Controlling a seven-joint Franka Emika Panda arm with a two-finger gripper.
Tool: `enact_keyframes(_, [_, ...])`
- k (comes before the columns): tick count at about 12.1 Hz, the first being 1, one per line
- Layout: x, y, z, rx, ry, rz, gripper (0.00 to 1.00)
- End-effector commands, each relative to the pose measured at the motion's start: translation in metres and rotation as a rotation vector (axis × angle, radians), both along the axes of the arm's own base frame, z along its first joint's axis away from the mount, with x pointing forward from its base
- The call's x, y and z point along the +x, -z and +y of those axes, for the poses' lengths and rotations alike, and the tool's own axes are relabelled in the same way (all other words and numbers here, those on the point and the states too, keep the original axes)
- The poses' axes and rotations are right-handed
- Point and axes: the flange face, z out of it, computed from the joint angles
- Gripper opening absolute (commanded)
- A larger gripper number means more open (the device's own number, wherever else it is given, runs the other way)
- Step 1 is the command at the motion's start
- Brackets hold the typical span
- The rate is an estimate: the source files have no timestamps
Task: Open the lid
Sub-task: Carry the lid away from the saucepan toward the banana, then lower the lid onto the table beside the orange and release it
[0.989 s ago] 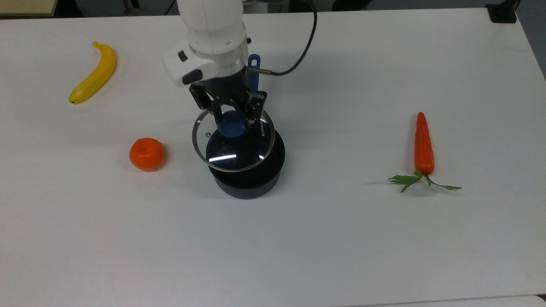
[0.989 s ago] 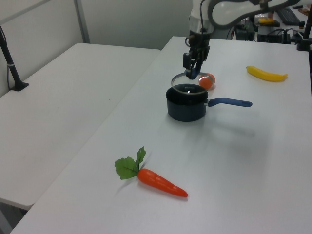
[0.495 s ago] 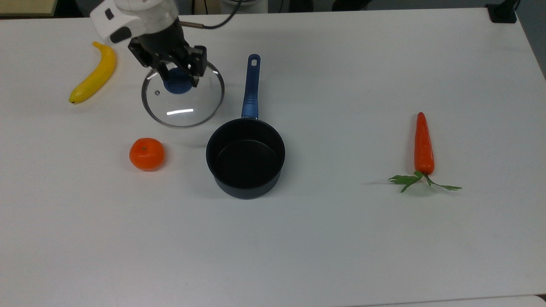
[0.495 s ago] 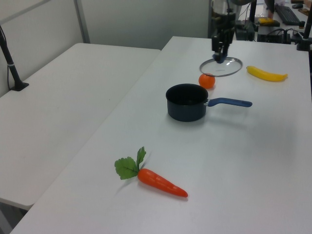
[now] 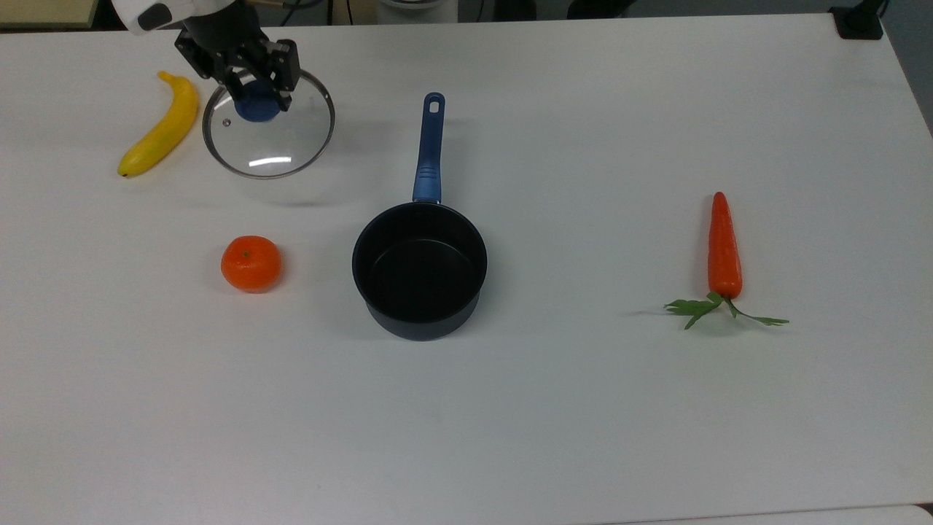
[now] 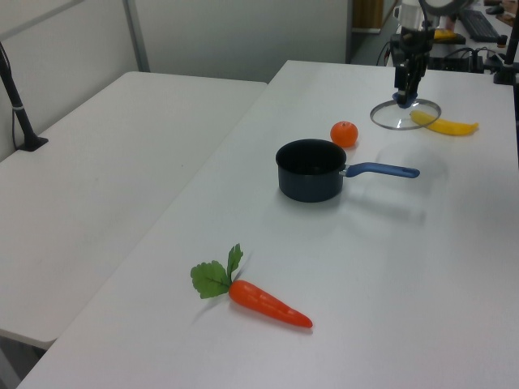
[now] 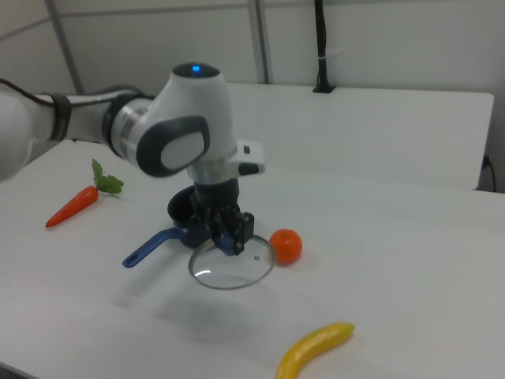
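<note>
Above the white tabletop (image 5: 583, 408), near the top view's upper left, the end effector (image 5: 255, 91) is clamping the blue knob (image 5: 256, 108) of the glass lid (image 5: 271, 138), holding it in the air beside the banana (image 5: 162, 127); the open saucepan (image 5: 420, 270) is sitting well apart; an orange (image 5: 251, 263) and carrot (image 5: 724, 248) are lying on the tabletop.

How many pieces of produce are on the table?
3: banana at the top view's far left, orange left of the saucepan, carrot on the right. None look hidden.

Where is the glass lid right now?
In the top view's upper left, the glass lid hangs from the gripper by its blue knob, beside the banana, apart from the saucepan.
</note>
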Motion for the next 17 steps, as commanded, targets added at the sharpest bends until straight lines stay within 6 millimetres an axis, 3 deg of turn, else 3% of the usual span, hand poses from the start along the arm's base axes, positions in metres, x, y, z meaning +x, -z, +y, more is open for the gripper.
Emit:
enact_keyframes(1, [-0.008, 0.029, 0.008, -0.014, -0.012, -0.060, 0.36])
enact_keyframes(3, [-0.003, 0.045, 0.005, -0.019, -0.007, -0.057, 0.36])
enact_keyframes(8, [0.017, 0.090, 0.021, -0.028, 0.012, -0.046, 0.36])
enact_keyframes(13, [0.026, 0.120, 0.033, -0.032, 0.020, -0.031, 0.38])
enact_keyframes(15, [0.025, 0.115, 0.031, -0.031, 0.023, -0.032, 0.51])
enact_keyframes(17, [0.024, 0.109, 0.029, -0.029, 0.031, -0.035, 0.81])
